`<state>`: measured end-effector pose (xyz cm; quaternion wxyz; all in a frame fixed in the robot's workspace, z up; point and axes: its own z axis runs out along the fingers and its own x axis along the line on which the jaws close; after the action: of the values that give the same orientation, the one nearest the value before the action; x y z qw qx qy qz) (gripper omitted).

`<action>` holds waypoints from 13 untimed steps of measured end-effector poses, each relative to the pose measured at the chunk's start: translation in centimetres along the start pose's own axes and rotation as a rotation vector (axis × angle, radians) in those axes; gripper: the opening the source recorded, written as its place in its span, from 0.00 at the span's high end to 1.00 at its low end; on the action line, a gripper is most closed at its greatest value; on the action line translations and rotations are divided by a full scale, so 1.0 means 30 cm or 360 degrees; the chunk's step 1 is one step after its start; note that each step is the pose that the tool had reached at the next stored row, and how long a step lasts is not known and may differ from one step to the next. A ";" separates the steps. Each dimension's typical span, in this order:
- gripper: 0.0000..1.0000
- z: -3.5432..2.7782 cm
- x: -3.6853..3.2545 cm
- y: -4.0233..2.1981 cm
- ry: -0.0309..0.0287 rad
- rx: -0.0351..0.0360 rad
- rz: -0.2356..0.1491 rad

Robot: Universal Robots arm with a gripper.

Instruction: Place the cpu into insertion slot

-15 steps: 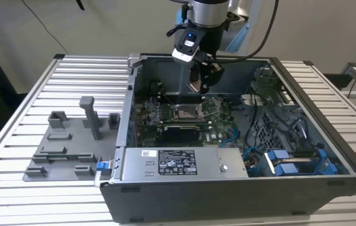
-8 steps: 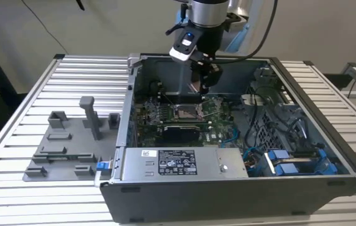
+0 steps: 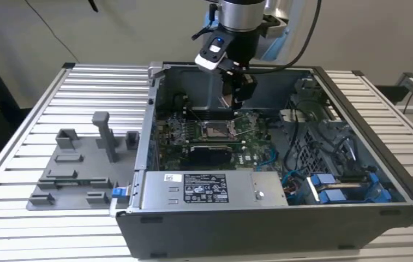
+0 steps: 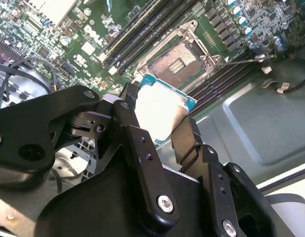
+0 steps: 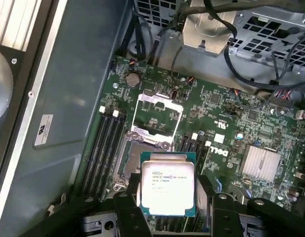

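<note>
My gripper (image 3: 236, 97) hangs inside the open computer case, just above and behind the insertion slot (image 3: 216, 129). It is shut on the cpu (image 4: 159, 111), a flat square chip with a silvery face and a blue-green edge, held by two opposite sides between black fingers (image 4: 135, 128). In the first wrist view the cpu (image 5: 167, 183) floats over the near edge of the insertion slot (image 5: 137, 150), whose metal cover frame stands flipped open. In the second wrist view the insertion slot (image 4: 179, 59) lies uncovered beyond the chip, dark centre showing, with its wire lever swung out to the side.
Long black memory strips (image 5: 105, 143) flank the socket. A silver heat sink (image 5: 263, 164) sits on the green board. The labelled silver-grey power block (image 3: 206, 188) fills the case front, with blue cables (image 3: 337, 188) at the exterior view's right. A grey parts fixture (image 3: 82, 164) stands outside on the slatted table.
</note>
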<state>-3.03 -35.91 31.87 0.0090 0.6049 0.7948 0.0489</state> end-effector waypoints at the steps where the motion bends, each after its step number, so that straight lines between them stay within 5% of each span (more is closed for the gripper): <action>1: 0.46 0.001 0.000 0.000 -0.00002 0.0000 0.0001; 13: 0.46 0.034 0.019 0.003 -0.00052 0.0009 0.0104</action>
<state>-3.04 -35.28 30.90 0.0069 0.6306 0.7747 0.0458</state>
